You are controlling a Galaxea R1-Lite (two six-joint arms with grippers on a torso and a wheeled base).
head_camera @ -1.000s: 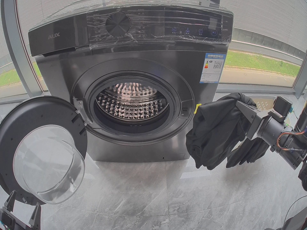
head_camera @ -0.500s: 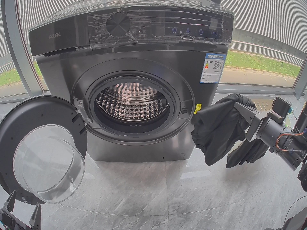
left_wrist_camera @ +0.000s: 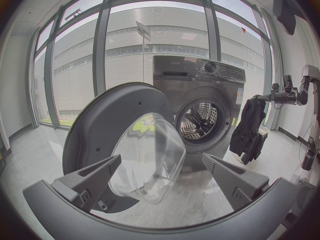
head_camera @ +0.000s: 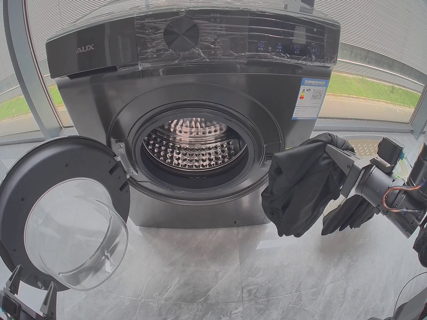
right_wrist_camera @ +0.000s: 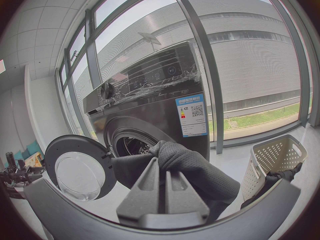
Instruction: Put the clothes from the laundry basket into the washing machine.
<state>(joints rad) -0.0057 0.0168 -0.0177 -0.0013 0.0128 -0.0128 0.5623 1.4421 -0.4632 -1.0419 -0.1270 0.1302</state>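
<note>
The dark grey washing machine (head_camera: 191, 67) stands with its round door (head_camera: 58, 187) swung wide to the left, and the steel drum (head_camera: 195, 150) holds nothing. My right gripper (head_camera: 331, 152) is shut on a black garment (head_camera: 302, 183), which hangs in the air beside the machine's right front corner. In the right wrist view the closed fingers (right_wrist_camera: 146, 184) pinch the cloth (right_wrist_camera: 190, 167). A white laundry basket (right_wrist_camera: 276, 160) stands behind, with more dark clothing (right_wrist_camera: 283, 175) draped over its rim. My left gripper (left_wrist_camera: 160, 164) is open, low by the door's glass bowl (left_wrist_camera: 150, 157).
The floor (head_camera: 222, 272) before the machine is smooth grey tile. Tall windows (head_camera: 373, 45) and their frames run close behind and beside the machine. The open door juts out over the floor at the left.
The whole head picture has shifted right, so the camera moved. The right gripper with the black garment now hangs closer to the machine's opening, and the cloth has swung slightly.
</note>
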